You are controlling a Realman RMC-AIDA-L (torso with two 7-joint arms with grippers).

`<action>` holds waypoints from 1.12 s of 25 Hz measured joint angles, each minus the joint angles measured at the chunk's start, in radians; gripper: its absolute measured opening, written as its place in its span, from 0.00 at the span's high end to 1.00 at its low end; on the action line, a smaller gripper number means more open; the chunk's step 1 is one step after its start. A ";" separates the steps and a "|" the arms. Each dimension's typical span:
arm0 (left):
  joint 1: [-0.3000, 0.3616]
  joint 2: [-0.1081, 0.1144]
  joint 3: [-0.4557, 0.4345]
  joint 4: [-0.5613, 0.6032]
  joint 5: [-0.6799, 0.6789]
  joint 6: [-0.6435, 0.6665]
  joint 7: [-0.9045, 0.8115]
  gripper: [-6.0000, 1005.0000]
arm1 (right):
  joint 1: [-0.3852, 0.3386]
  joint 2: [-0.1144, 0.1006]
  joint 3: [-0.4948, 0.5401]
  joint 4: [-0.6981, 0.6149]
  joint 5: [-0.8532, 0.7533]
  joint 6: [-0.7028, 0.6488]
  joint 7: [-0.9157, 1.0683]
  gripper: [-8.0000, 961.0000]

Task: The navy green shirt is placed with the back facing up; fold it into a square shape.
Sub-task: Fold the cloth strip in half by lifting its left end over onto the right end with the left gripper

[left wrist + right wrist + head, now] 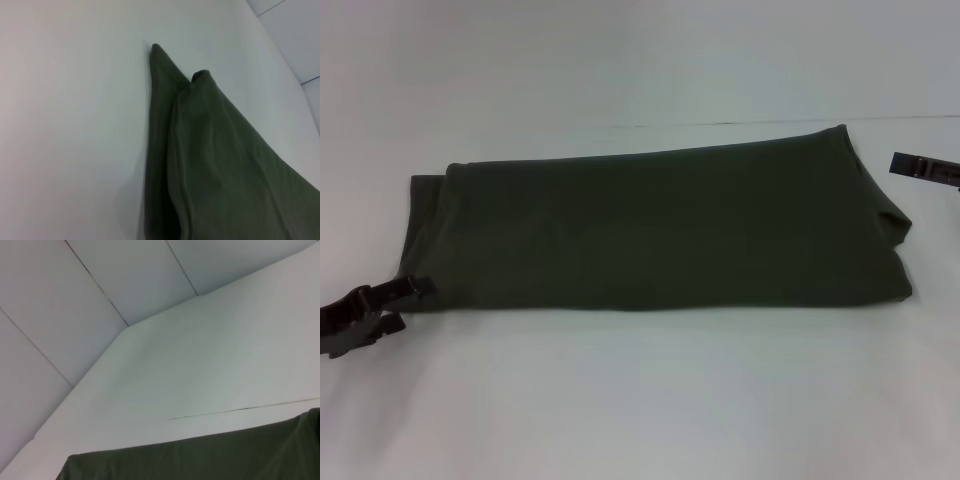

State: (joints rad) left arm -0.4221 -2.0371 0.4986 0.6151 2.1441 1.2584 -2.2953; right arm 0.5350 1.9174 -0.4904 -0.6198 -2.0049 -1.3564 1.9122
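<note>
The black left gripper (408,303) sits at the near left corner of the big dark olive-green soft shirt (660,230). Its two fingers (412,287) are spread apart, one a bit farther from the robot than the other. The farther finger touches the edge of the shirt at that corner. It is hard to tell if any cloth sits between the two fingers. The rest of the left gripper reaches away from the shirt, toward the left edge of the head view.

The black right gripper (923,167) is just beside the far right corner of the shirt, with a small gap of white between them. Only a bit of it shows at the right edge of the head view, so you cannot tell if it is spread or pressed together.

The shirt lies flat on the white table (640,400), in the middle. It is folded into a long band that runs from left to right. No letters show on it, only plain cloth. At the right end the layers bulge a little and make a rounded fold.

In the left wrist view, the shirt (220,165) shows a pointed corner and a thick folded edge lying on the table (70,125).

In the right wrist view, a strip of the shirt (200,460) lies on the table (200,365), with pale wall panels (75,300) past the table.
</note>
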 joint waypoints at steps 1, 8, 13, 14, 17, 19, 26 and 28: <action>-0.001 0.000 0.000 0.000 0.004 -0.002 -0.003 0.12 | -0.001 0.000 0.001 0.000 0.000 0.000 0.001 0.06; -0.006 0.000 0.006 0.000 0.009 -0.011 -0.006 0.12 | -0.002 0.000 0.006 0.000 0.001 0.000 0.001 0.06; -0.012 0.000 0.017 0.000 0.010 -0.025 -0.006 0.12 | -0.004 0.000 0.009 0.000 0.002 0.000 0.001 0.06; -0.014 0.000 0.017 0.000 0.010 -0.029 -0.006 0.12 | -0.005 0.000 0.010 0.000 0.002 0.000 0.001 0.06; -0.022 0.000 0.018 -0.001 0.010 -0.039 -0.006 0.12 | -0.006 0.000 0.010 0.000 0.002 0.000 0.001 0.06; -0.029 0.000 0.023 -0.001 0.010 -0.045 -0.006 0.12 | -0.006 0.001 0.011 0.000 0.002 0.000 0.001 0.06; -0.052 0.001 0.029 0.000 0.010 -0.051 -0.006 0.12 | -0.008 0.002 0.020 0.001 0.002 0.000 0.001 0.06; -0.056 0.002 0.029 0.004 0.010 -0.046 -0.006 0.12 | -0.008 0.002 0.020 0.002 0.002 0.000 0.001 0.06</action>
State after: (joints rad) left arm -0.4784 -2.0356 0.5278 0.6188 2.1538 1.2119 -2.3010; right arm 0.5273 1.9190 -0.4699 -0.6182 -2.0033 -1.3561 1.9128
